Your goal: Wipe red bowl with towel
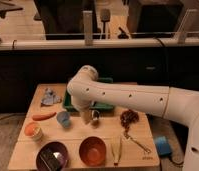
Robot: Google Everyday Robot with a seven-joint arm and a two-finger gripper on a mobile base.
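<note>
The red bowl (93, 150) stands empty at the table's front middle. The towel (50, 96), a crumpled grey-blue cloth, lies at the back left of the table. My gripper (88, 118) hangs from the white arm (123, 95) over the middle of the table. It is just in front of the green tray, above and behind the bowl, and to the right of the towel. It touches neither, and nothing shows in it.
A green tray (107, 106) sits behind the gripper. A blue cup (63, 118), a carrot (44, 116), an orange cup (33, 131) and a dark bowl (53, 156) stand on the left. A brown cluster (128, 118) and a pale utensil (118, 150) lie on the right.
</note>
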